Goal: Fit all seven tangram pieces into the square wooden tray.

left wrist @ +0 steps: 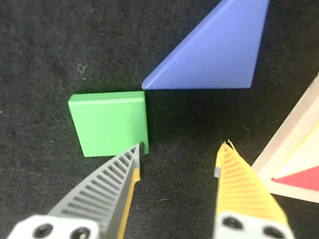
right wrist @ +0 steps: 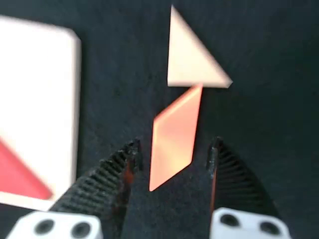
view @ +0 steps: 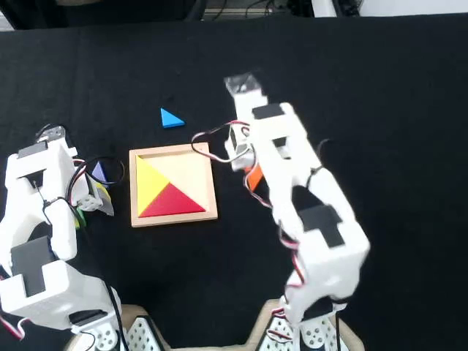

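Tray: the square wooden tray [view: 173,216] lies on the black table [view: 380,88], between the two arms in the high view.
Already in: a yellow triangle [view: 152,181] fills the tray's 9 o'clock quarter and a red triangle [view: 174,200] its 6 o'clock quarter. The rest is bare wood.
Loose pieces: a blue triangle [view: 172,118] lies at 12 o'clock from the tray. A purple triangle [left wrist: 214,52] and a green square [left wrist: 108,123] lie at 9 o'clock. An orange slanted piece [right wrist: 175,134] lies at 3 o'clock, with a pale triangle [right wrist: 192,55] just beside its far tip.
Right pincer [right wrist: 173,144]: spread wide and gripping nothing, with the orange slanted piece between its jaws.
Left pincer [left wrist: 182,149]: spread wide and empty. One fingertip [left wrist: 134,155] sits at the green square's corner, and the square lies outside the gap.
Step in hand: most likely the grasp of the orange piece.
Doing it well: the piece is thin and flat, so the fingers should reach the table before closing. They should squeeze across the two long edges near the middle to stop it twisting. A straight lift would avoid dragging the pale triangle.
Left side: the pincer would need to shift over the square first, or the fingertip may push it away.
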Controlling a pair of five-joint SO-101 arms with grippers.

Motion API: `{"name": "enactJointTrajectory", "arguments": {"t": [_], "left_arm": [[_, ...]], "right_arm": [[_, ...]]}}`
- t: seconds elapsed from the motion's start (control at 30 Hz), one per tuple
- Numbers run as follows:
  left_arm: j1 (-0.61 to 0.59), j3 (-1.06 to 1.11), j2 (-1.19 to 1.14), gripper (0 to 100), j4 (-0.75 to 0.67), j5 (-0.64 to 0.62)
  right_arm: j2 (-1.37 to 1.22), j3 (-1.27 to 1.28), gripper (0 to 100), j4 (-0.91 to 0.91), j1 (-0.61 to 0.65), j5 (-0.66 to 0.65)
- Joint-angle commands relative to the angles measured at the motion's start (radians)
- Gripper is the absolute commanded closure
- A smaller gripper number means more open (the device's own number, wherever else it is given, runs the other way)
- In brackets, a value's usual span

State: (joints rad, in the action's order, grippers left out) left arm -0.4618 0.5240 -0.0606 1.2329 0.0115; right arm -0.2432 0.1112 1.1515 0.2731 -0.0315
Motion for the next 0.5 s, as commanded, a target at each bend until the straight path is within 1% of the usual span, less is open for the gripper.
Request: {"name": "enactJointTrajectory", "arguments": {"t": [0.0, 0.1, 0.37, 0.47], "left_arm": [[-0.007, -0.002, 0.006, 76, -0.002, -0.009], [-0.007, -0.002, 0.006, 76, -0.002, -0.009], [-0.007, -0.002, 0.006, 76, -0.002, -0.009], [-0.007, -0.001, 0.006, 76, -0.002, -0.009]], "right_arm": [[0.137, 0.091, 78.7, -0.077, 0.041, 0.011], [0.139, 0.159, 78.7, -0.15, 0.077, -0.031], [0.021, 0.111, 78.7, -0.15, 0.083, -0.034], [-0.039, 0.071, 78.7, -0.149, 0.063, -0.035]]}}
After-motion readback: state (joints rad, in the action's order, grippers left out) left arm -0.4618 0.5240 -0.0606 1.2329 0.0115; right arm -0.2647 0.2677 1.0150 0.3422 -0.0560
